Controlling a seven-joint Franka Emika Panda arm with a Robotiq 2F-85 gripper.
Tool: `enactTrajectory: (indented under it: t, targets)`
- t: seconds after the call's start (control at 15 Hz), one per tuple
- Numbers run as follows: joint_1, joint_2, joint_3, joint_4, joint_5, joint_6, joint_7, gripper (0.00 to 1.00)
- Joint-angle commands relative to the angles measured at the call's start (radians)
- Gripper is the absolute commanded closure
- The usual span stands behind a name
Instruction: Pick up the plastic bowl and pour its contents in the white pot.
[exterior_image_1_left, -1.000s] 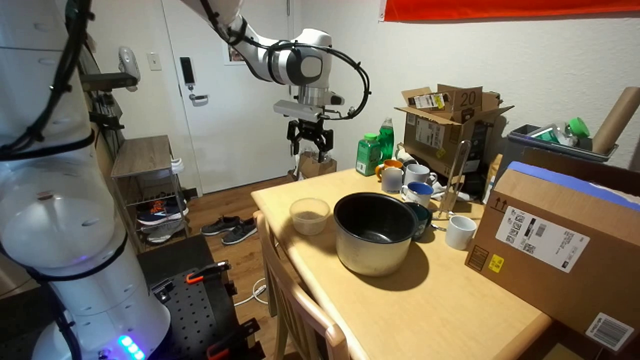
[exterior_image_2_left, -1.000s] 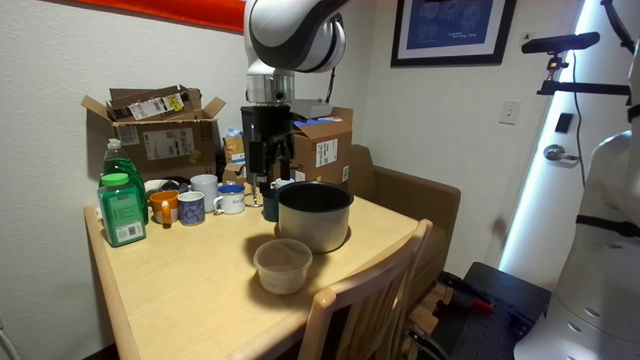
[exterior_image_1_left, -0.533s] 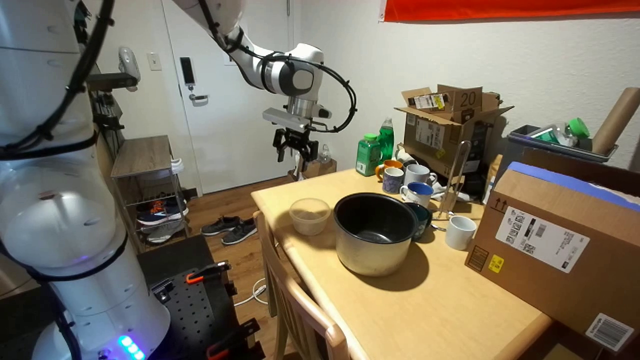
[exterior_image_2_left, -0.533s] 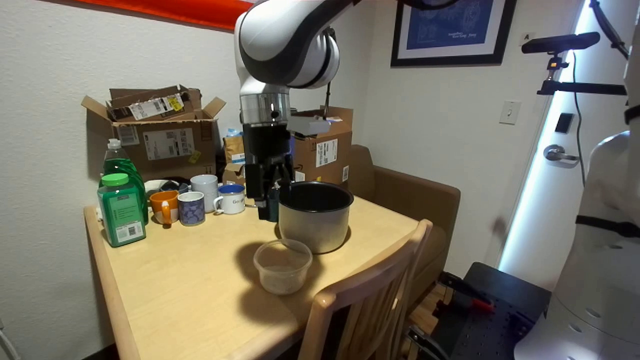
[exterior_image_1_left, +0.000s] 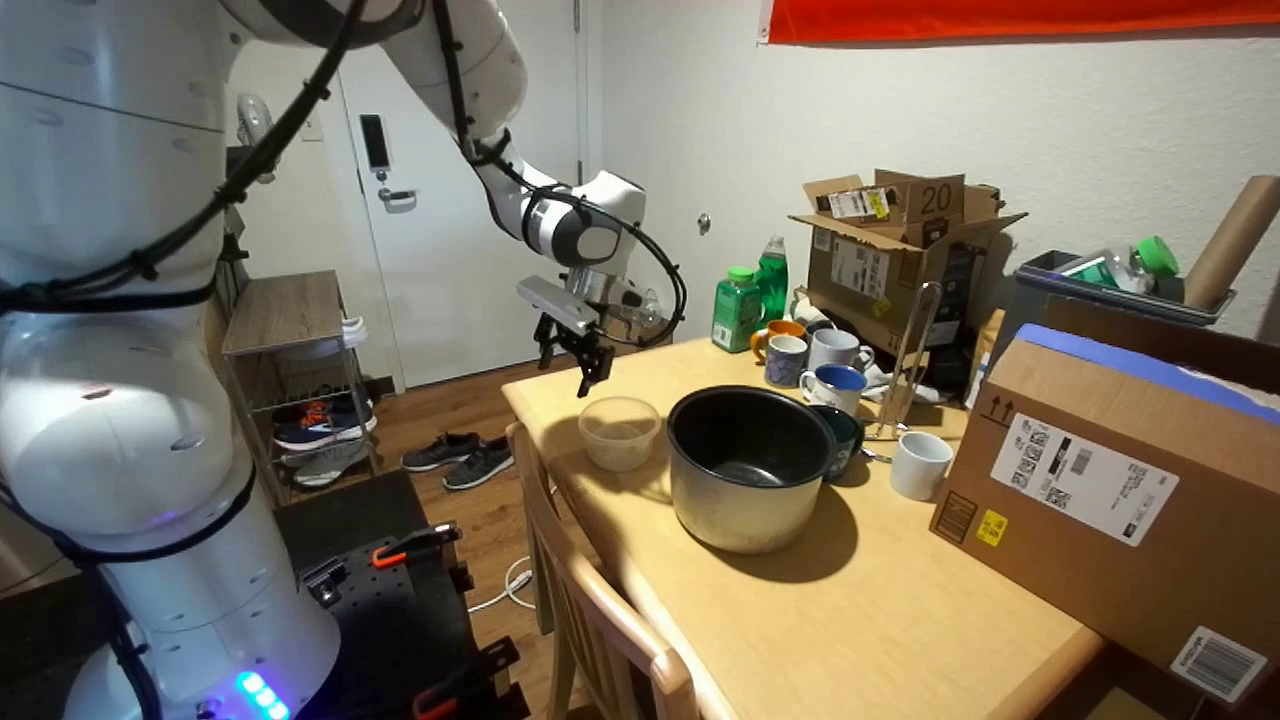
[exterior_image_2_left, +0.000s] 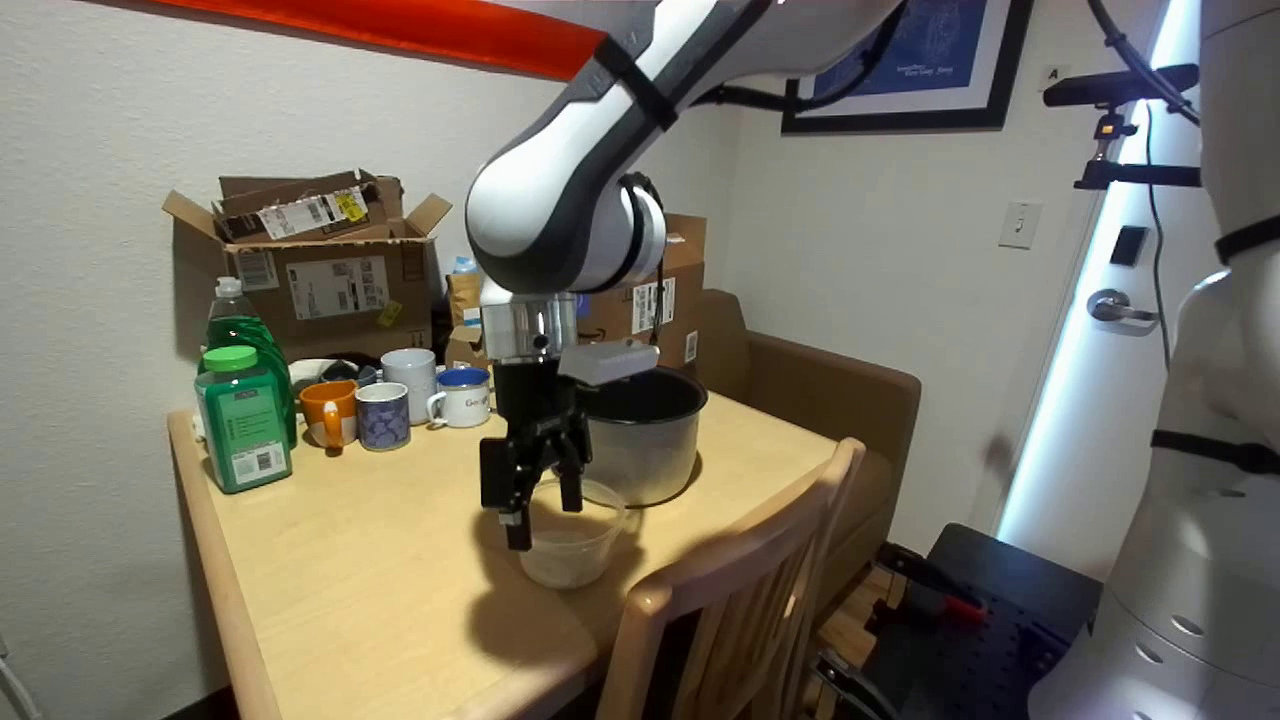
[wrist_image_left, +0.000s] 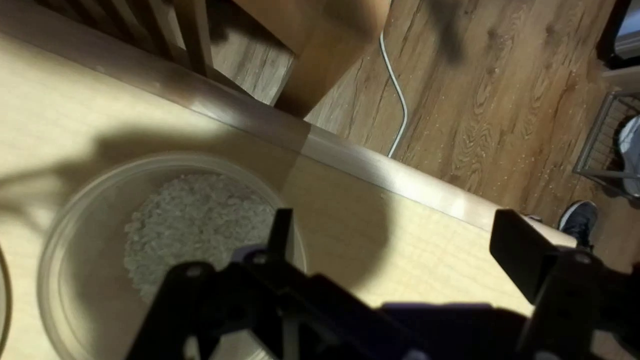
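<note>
Plastic bowl is sitting upright on the surface, just beside the white pot, and rice-like grains are lying in the bottom of it in the wrist view. So what's changing: over the last second I'm bringing the arm down and tilting the jaws, and in both exterior views they're now hanging way nearer the bowl than they were. Bowl and pot aren't budging.

Jaws are standing spread wide with nothing between them. In the wrist view one side is crossing over the bowl's rim while the other is sitting well off past it, so I'm not seeing how much height is left. Still only approaching, then, no grasp happening. I'm guessing a pinch on the wall is what's coming, since the bowl is looking too wide to grab whole. Main thing I'm worrying about: clipping that rim and spilling before the pour.
</note>
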Motion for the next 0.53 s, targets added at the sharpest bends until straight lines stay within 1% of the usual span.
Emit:
enactTrajectory:
  t: [0.0,0.13,0.33,0.47]
  targets:
    - [0.002,0.069,-0.001,-0.024,0.009,0.191,0.062,0.00]
    - [-0.009,0.059,0.000,-0.061,0.018,0.298,0.086,0.00]
    - [-0.006,0.019,-0.014,-0.091,-0.012,0.368,0.138,0.00]
    - [0.006,0.015,-0.023,-0.099,-0.034,0.388,0.168,0.00]
